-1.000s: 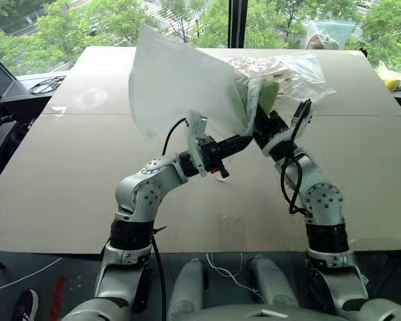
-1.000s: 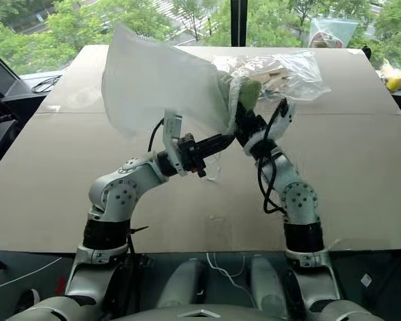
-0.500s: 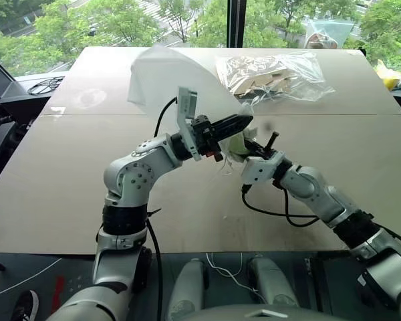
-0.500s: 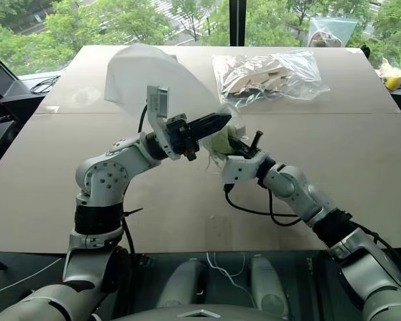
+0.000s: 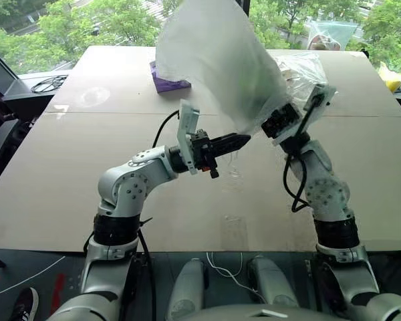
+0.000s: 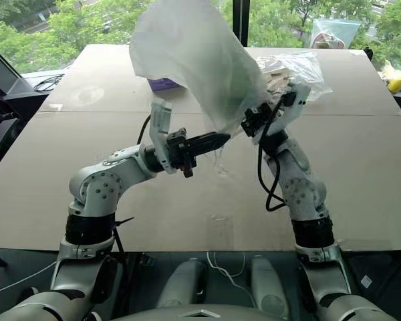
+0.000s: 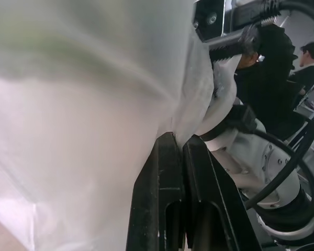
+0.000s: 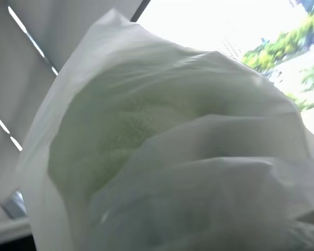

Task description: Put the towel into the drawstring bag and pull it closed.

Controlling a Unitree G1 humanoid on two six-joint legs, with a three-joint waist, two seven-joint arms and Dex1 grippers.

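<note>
The white translucent drawstring bag (image 5: 217,60) hangs raised above the table between my two grippers, its body billowing up and to the left. The light-green towel (image 8: 112,133) shows as a green patch through the fabric, inside the bag. My left gripper (image 5: 246,138) points to the right and is shut on the bag's lower edge; its black fingers (image 7: 165,172) pinch the fabric. A thin white cord (image 5: 234,164) dangles below it. My right gripper (image 5: 275,122) is lifted beside it and shut on the bag's mouth.
A purple tissue pack (image 5: 170,83) lies on the brown table (image 5: 67,174) behind the bag. A clear plastic bag of beige pieces (image 5: 307,65) lies at the back right, another clear bag (image 5: 329,32) stands by the window, and a yellow object (image 5: 390,77) is at the far right edge.
The right arm swung from low over the table up to an upright stance, lifting the bag high. The bag's body flipped upward, uncovering the purple pack. The left gripper kept its pinch.
</note>
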